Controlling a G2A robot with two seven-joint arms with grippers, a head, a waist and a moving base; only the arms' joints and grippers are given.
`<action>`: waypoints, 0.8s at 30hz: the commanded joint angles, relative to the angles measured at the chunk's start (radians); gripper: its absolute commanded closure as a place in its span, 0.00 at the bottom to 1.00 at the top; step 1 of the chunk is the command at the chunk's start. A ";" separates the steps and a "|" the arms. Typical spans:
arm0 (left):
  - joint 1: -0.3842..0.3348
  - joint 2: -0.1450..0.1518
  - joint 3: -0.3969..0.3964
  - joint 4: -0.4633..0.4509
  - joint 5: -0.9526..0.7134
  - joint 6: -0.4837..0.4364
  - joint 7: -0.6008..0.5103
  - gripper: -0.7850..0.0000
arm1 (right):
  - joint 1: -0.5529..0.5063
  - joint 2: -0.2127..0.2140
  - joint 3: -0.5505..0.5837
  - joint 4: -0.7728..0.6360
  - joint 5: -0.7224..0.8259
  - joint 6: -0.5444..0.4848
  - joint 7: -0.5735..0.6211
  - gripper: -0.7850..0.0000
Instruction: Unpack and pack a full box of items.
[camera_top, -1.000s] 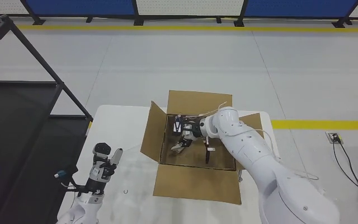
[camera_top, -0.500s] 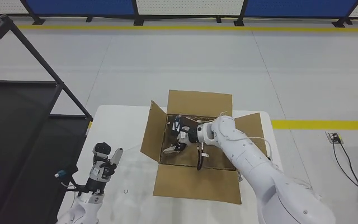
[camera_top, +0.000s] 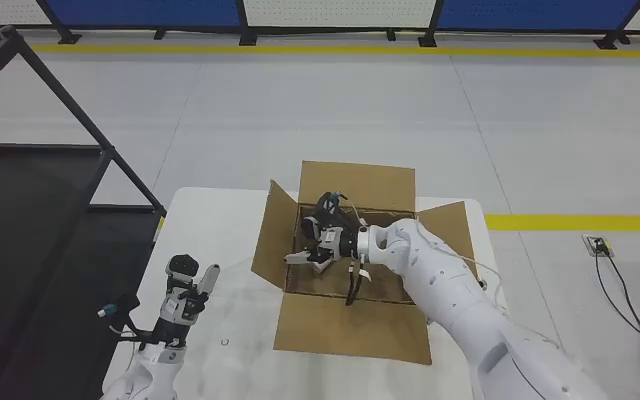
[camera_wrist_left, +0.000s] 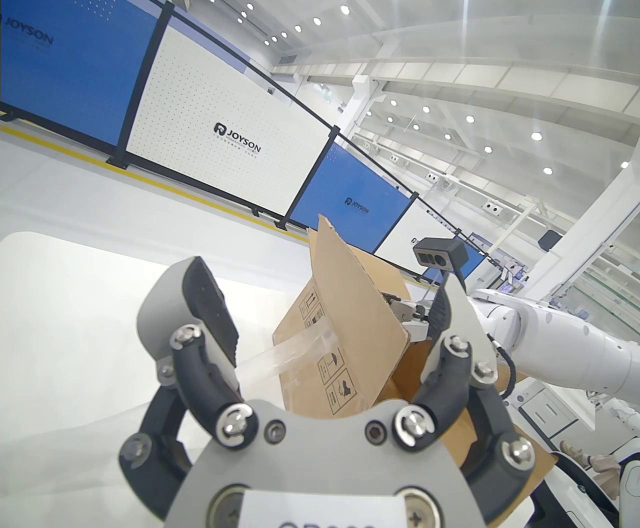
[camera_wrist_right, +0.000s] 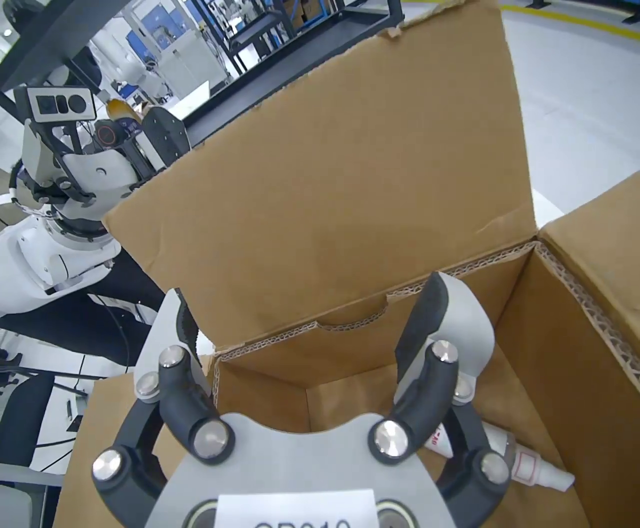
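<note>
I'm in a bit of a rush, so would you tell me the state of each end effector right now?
Left end effector: open, holding nothing.
Right end effector: open, holding nothing, at the cardboard box opening.

Top view: floor of the box (camera_top: 350, 325) lies in shadow, much of it under the right arm. Contents around the right hand (camera_top: 308, 256) are too small to make out. A small curved thing (camera_top: 225, 343) on the table (camera_top: 220, 225), near the left hand (camera_top: 196, 272), is too small to identify.

Right wrist view: white tube (camera_wrist_right: 530, 472) on the box floor, its rear end hidden behind the hand's finger linkage, label print unreadable. The box floor nearest the hand is covered by its mounting plate. One side wall is cut off by the picture's edge.

Left wrist view: raised flap (camera_wrist_left: 350, 310) blocks the box's inside and most of the right hand. The box's lower part is hidden behind the left hand.
</note>
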 joint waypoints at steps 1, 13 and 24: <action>0.000 0.000 0.000 0.000 0.000 0.000 0.000 0.00 | 0.000 0.000 0.000 0.000 -0.001 0.000 -0.016 0.00; 0.000 0.000 0.000 0.000 0.000 0.000 0.000 0.00 | -0.054 0.024 0.111 -0.056 0.321 0.000 0.219 0.00; 0.000 0.000 0.000 0.000 0.000 0.000 0.000 0.00 | -0.189 0.166 0.260 -0.417 0.357 0.000 0.424 0.00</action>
